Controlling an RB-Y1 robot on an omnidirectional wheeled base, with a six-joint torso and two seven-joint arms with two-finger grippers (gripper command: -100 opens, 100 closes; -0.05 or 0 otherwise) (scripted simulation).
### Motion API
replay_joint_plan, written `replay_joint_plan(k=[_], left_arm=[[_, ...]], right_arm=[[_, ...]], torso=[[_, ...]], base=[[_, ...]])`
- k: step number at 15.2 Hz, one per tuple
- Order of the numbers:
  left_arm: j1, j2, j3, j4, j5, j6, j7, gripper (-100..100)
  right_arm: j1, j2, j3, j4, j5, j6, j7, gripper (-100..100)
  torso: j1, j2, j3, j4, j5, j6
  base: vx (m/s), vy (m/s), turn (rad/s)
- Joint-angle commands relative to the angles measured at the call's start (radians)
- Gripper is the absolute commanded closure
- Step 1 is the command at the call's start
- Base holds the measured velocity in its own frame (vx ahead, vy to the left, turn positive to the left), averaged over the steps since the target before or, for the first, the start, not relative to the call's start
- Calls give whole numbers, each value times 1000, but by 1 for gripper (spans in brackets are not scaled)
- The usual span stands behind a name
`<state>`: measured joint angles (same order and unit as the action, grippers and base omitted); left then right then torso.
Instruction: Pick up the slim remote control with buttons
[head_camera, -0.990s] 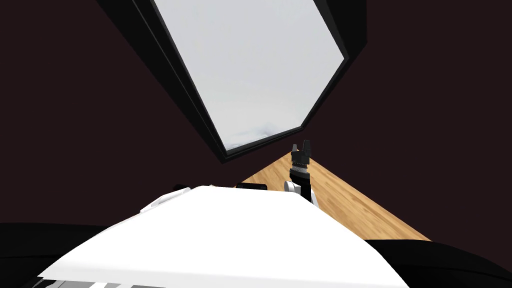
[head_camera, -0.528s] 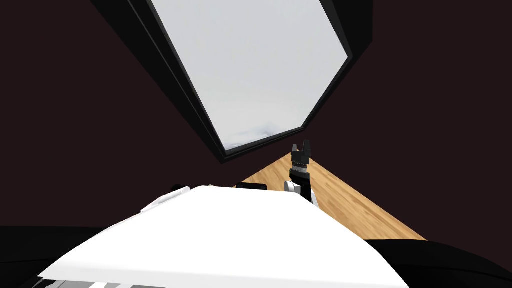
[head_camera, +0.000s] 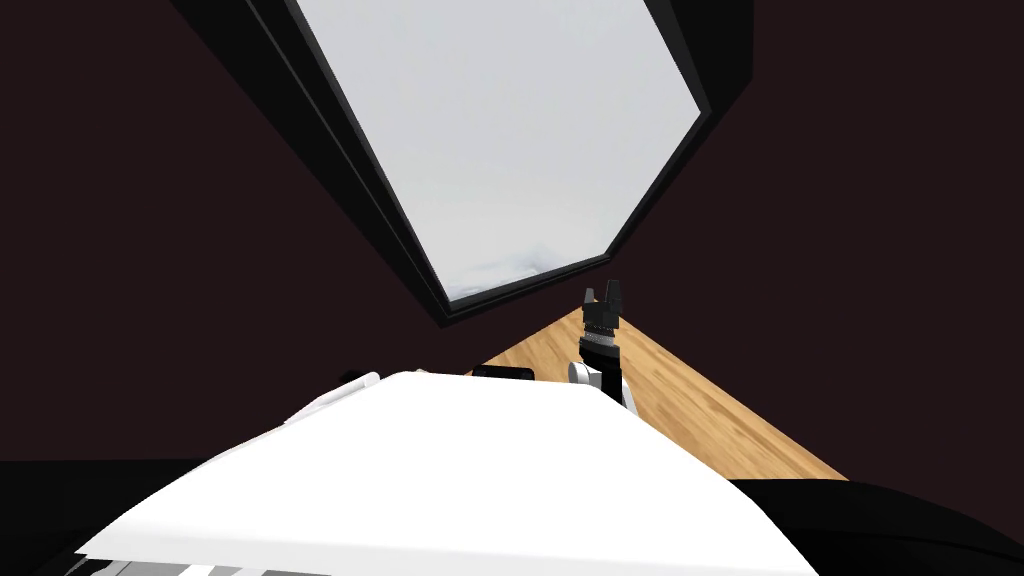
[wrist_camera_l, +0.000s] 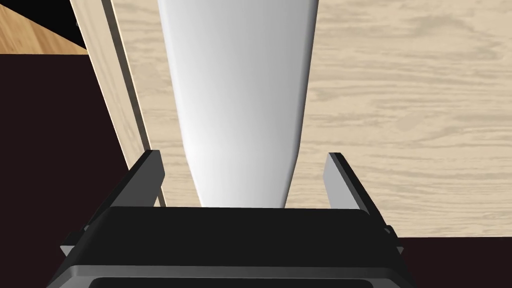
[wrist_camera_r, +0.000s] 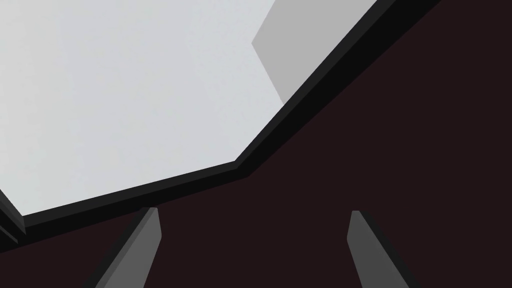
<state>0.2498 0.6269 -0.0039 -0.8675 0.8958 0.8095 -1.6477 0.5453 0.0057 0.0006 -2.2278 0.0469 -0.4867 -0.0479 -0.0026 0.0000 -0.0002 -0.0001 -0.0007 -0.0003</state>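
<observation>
Head view: right gripper (head_camera: 601, 291) upright over the wood floor (head_camera: 700, 420), before a dark wall (head_camera: 150, 250), jaws spread wide and holding nothing. Left wrist view: left gripper (wrist_camera_l: 243, 154) facing a pale wood-grain surface (wrist_camera_l: 410, 100), jaws likewise fully apart, clamping nothing. Cannot tell where the slim remote control lies.

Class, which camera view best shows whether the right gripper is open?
Right wrist view: the right gripper sits close up, fingers wide apart. The head view gives it small and dark above the wooden floor; the left wrist view has the left gripper.
</observation>
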Motion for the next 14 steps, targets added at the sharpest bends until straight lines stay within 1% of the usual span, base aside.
replay_joint_plan(k=[1, 2, 3, 4, 5, 9, 10, 11, 12, 13, 14], left_arm=[[-11, -7, 12, 26, 2, -4, -30, -100], [-26, -16, 26, 60, 6, -8, -64, -100], [-26, -16, 26, 60, 6, -8, -64, -100], [-21, -12, 21, 48, 5, -6, -49, -100], [-22, -13, 22, 51, 5, -7, -54, 100], [-22, -13, 22, 51, 5, -7, -54, 100], [4, 2, -2, 1, -1, 1, -4, 100], [4, 2, -2, -8, -1, 1, 3, 100], [19, 11, -17, -41, -4, 5, 31, 100], [19, 11, -17, -42, -4, 5, 36, 100], [34, 19, -31, -75, -7, 9, 68, 100]], right_arm=[[0, 0, 0, 0, 0, 0, 0, 0], [0, 0, 0, 0, 0, 0, 0, 0], [0, 0, 0, 0, 0, 0, 0, 0], [0, 0, 0, 0, 0, 0, 0, 0], [0, 0, 0, 0, 0, 0, 0, 0], [0, 0, 0, 0, 0, 0, 0, 0], [0, 0, 0, 0, 0, 0, 0, 0], [0, 0, 0, 0, 0, 0, 0, 0], [0, 0, 0, 0, 0, 0, 0, 0], [0, 0, 0, 0, 0, 0, 0, 0], [0, 0, 0, 0, 0, 0, 0, 0]], torso=[[0, 0, 0, 0, 0, 0], [0, 0, 0, 0, 0, 0], [0, 0, 0, 0, 0, 0], [0, 0, 0, 0, 0, 0], [0, 0, 0, 0, 0, 0], [1, 1, 0, 0, 0, 0], [1, 1, 0, 0, 0, 0], [2, 1, 1, 0, 0, 1], [3, 1, 1, 0, 0, 1], [3, 2, 1, 0, 0, 1], [3, 2, 1, 1, 0, 1]], base=[[11, -21, 21], [11, -21, 31], [11, -21, 27], [6, -12, 9], [0, 0, 0], [0, 0, 0], [-9, 15, -41], [-14, 32, -49], [-18, 35, -45], [-17, 29, -33], [-15, 27, -35]])
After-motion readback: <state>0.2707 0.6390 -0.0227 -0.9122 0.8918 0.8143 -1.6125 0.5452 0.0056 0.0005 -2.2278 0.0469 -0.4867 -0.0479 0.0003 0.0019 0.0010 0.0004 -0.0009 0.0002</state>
